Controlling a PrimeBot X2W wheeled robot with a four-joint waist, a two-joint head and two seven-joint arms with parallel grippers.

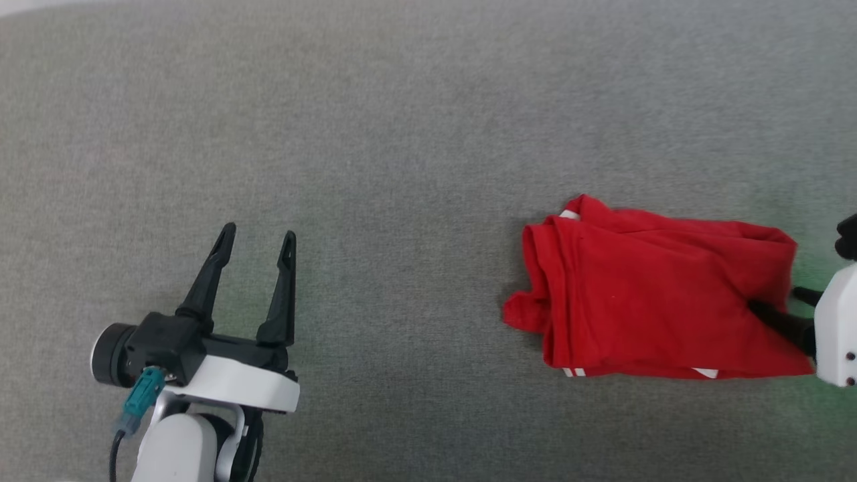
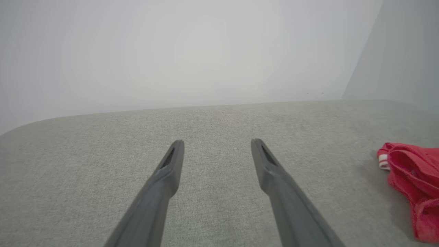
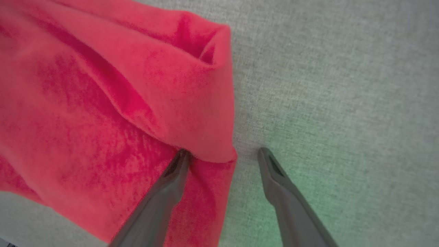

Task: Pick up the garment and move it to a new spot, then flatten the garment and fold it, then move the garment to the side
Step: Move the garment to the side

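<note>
The garment (image 1: 643,294), bright red with small white trim at its edges, lies folded into a rough rectangle on the right of the grey fabric surface (image 1: 402,134). My right gripper (image 1: 776,299) reaches in from the right edge, open. In the right wrist view, one finger (image 3: 171,185) has its tip tucked under a fold of the garment (image 3: 103,103), and the other finger (image 3: 274,178) rests over bare surface just beside the garment's edge. My left gripper (image 1: 260,232) stands open at the lower left, far from the garment, with nothing between its fingers (image 2: 216,142). The garment's end (image 2: 411,171) shows at that view's right.
The grey surface stretches wide to the left and back of the garment. A pale wall (image 2: 205,51) rises behind its far edge in the left wrist view.
</note>
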